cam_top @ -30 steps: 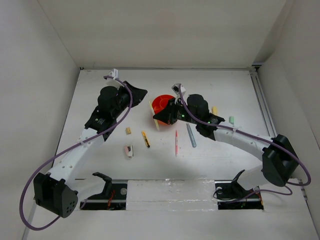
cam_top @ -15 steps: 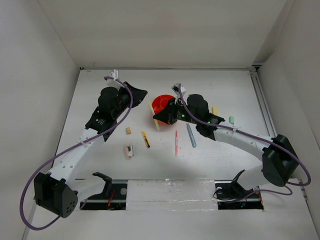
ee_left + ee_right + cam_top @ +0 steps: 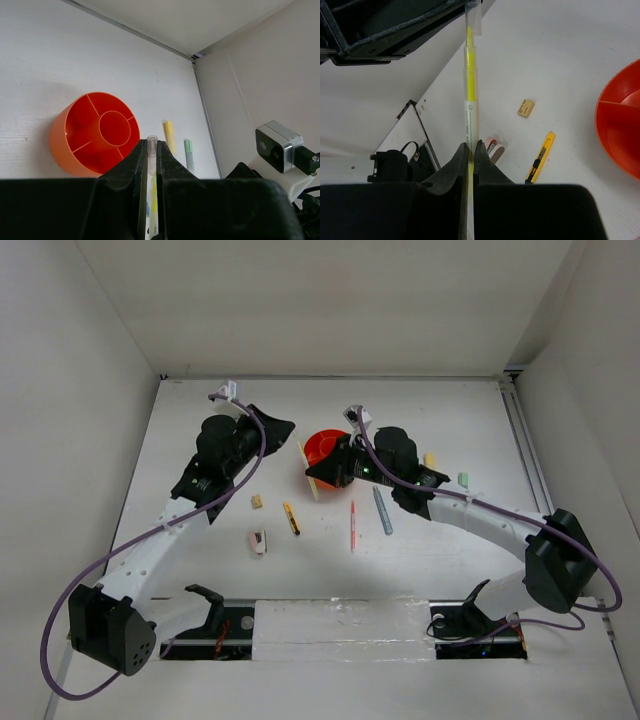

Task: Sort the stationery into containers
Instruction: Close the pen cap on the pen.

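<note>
A yellow highlighter with a clear cap is held by both grippers. My right gripper is shut on its barrel and my left gripper is shut on its capped end. In the top view the left gripper and right gripper meet just left of the round orange tub, with the highlighter between them. The tub has a central cup, divided compartments and looks empty. On the table lie a tan eraser, a pink-white eraser, a yellow-black box cutter, a red pen and a grey-blue pen.
A yellow marker and a pale green marker lie right of the tub, behind the right arm. White walls enclose the table on three sides. A metal rail runs along the right edge.
</note>
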`<state>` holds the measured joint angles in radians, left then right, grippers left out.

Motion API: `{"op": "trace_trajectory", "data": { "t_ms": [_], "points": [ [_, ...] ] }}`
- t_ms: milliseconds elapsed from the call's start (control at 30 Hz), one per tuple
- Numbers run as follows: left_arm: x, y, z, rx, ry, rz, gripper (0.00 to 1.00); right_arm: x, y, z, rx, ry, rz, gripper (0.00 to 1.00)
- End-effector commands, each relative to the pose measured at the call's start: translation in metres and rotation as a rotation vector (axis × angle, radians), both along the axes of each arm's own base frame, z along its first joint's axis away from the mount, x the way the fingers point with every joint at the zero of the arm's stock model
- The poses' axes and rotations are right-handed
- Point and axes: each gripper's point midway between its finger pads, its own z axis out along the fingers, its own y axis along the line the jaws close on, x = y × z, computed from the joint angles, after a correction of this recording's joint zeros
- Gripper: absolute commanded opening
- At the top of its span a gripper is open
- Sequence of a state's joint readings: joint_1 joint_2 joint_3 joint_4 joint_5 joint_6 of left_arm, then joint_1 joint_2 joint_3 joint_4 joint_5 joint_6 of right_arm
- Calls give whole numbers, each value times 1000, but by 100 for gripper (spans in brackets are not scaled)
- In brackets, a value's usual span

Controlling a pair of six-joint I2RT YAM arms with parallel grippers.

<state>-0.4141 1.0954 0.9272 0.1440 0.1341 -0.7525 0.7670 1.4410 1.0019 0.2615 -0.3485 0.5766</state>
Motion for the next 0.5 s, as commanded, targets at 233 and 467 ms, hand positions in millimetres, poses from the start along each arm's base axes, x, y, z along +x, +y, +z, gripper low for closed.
{"op": "trace_trajectory", "data": {
  "t_ms": [233, 467],
  "points": [
    [-6, -8, 16, -18, -72, -71, 0, 6, 9, 51, 89, -103, 10, 0],
    [-12, -15, 14, 5, -70, -97, 0, 17, 8, 60, 66, -141, 5, 0]
  ]
}}
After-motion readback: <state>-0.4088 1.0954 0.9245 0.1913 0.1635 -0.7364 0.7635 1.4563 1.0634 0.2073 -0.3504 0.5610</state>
